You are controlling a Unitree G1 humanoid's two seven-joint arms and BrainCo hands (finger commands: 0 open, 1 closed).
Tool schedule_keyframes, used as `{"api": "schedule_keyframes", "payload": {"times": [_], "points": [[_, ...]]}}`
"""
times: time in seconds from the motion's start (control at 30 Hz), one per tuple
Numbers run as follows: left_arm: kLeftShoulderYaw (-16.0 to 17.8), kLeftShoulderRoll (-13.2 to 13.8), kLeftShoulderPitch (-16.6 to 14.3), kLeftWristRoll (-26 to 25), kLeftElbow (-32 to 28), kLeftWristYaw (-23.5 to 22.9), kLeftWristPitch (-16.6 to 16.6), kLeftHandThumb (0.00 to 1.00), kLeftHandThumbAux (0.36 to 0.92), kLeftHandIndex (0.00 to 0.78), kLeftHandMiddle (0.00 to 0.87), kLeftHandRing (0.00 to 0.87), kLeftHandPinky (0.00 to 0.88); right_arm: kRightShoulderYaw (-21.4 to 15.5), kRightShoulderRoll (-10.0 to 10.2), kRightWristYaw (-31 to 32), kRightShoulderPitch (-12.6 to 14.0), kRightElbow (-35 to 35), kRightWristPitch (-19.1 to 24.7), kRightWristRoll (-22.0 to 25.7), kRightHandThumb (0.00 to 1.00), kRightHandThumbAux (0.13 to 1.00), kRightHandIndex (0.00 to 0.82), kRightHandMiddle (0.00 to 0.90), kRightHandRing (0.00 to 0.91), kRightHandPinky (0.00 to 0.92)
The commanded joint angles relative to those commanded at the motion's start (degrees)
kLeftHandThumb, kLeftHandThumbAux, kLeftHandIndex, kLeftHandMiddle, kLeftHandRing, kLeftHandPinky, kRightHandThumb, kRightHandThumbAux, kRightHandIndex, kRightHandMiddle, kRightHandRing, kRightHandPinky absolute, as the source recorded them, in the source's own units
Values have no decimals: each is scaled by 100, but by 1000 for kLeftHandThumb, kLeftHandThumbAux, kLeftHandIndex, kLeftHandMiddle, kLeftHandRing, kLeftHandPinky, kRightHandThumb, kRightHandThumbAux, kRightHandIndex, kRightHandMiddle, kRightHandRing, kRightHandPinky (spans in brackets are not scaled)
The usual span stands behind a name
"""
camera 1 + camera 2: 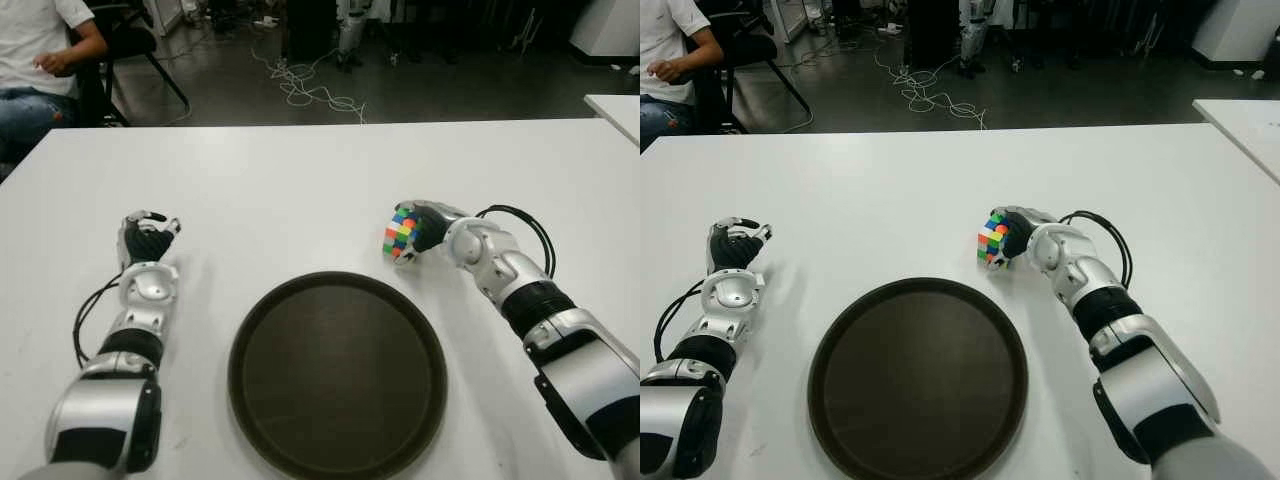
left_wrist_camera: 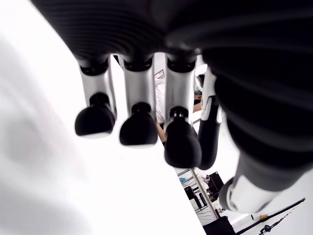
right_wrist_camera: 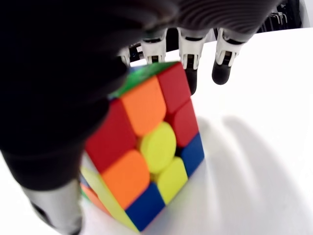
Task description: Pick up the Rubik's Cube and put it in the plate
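Currently the multicoloured Rubik's Cube [image 1: 401,233] is between the open fingers of the right hand [image 1: 425,228], not gripped, just beyond the far right rim of the round dark brown plate [image 1: 337,374] on the white worktop [image 1: 300,180]. Cube is seen tilted, with one lower corner at or just above the worktop; contact cannot be told for sure. In the right wrist view the fingers [image 3: 188,58] are extended beyond the far side of the cube [image 3: 146,147] and the thumb side is at the near face, so the hand is not closed on it. Cube is not in the plate; plate is seen bare, placed centrally near the robot. Left hand [image 1: 147,240] is shown well to the left of the plate, over the worktop, holding nothing; in the left wrist view its fingers [image 2: 139,125] are extended and relaxed, slightly spread. A black cable [image 1: 525,228] is looped at the right forearm. Beyond the worktop a seated person [image 1: 40,60] is seen at far left, and loose cables [image 1: 310,90] are lying on the dark floor [image 1: 450,90].
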Motion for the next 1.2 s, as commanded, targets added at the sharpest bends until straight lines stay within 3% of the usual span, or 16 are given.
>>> {"api": "schedule_keyframes", "payload": {"times": [1.0,1.1,1.2], "points": [[-20,16,12,11,30,-17,-53,711,701,443,819,820,814,-73,81,-253,-91,360,-247,64,0,786,115,141,135,94],[-13,20,12,-1,35,-48,-77,711,702,443,821,821,815,-153,117,-492,-78,489,-350,139,0,785,163,166,167,157],[-6,20,16,-11,31,-63,-92,711,702,443,821,821,815,-227,155,-662,-76,547,-376,207,12,800,261,212,226,264]]}}
